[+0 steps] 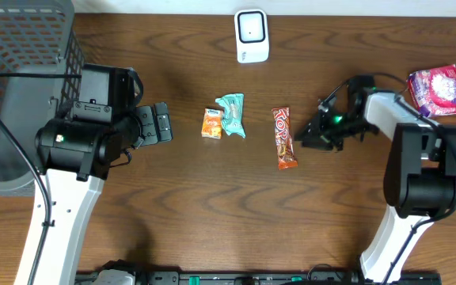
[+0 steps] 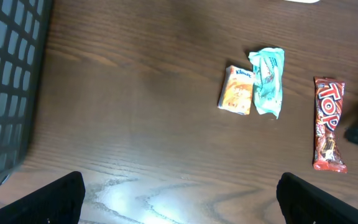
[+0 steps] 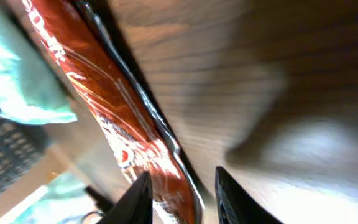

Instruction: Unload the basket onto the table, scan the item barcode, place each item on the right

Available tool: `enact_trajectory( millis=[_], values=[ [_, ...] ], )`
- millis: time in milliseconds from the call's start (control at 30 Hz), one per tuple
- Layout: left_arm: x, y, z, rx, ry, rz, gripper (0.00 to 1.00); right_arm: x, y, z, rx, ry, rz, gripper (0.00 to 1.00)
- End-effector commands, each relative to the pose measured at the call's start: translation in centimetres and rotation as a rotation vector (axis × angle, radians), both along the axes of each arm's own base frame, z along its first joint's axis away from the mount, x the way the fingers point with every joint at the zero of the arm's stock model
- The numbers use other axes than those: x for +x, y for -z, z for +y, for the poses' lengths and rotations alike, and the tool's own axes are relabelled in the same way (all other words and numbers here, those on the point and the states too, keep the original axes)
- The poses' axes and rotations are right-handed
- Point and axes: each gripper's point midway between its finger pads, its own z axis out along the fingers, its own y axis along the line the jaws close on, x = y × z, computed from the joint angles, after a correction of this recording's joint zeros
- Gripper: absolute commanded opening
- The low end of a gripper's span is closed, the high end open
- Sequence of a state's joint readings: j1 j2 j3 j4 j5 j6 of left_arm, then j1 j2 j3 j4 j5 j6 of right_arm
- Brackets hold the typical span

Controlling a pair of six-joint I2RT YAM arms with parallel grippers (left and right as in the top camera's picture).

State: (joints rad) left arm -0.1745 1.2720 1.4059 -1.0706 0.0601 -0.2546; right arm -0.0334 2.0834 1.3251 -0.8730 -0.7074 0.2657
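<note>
Overhead, on the bench (image 1: pixel 212 198), the candy bar (image 1: pixel 285 138) lies flat, well apart from the scanner (image 1: pixel 252 36), with my right end effector (image 1: pixel 313 133) just beside it. Left wrist: my left end effector (image 2: pixel 179 205) is spread wide, holding nothing. Right wrist: the fingers (image 3: pixel 138 199) are slightly parted, the wrapper's edge between them.
</note>
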Motion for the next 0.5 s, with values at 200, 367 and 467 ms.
enact_trajectory(
  millis=[200, 367, 467],
  values=[
    [0.0, 0.1, 0.3, 0.015, -0.003, 0.003, 0.98, 1.4, -4.0, 0.5, -0.169, -0.123, -0.146, 0.38],
    [0.0, 0.1, 0.3, 0.015, -0.003, 0.003, 0.98, 0.9, -2.9, 0.9, -0.296, -0.188, -0.151, 0.39],
    [0.0, 0.1, 0.3, 0.015, -0.003, 0.003, 0.98, 0.8, -2.3, 0.9, -0.408, -0.220, -0.162, 0.42]
  ],
)
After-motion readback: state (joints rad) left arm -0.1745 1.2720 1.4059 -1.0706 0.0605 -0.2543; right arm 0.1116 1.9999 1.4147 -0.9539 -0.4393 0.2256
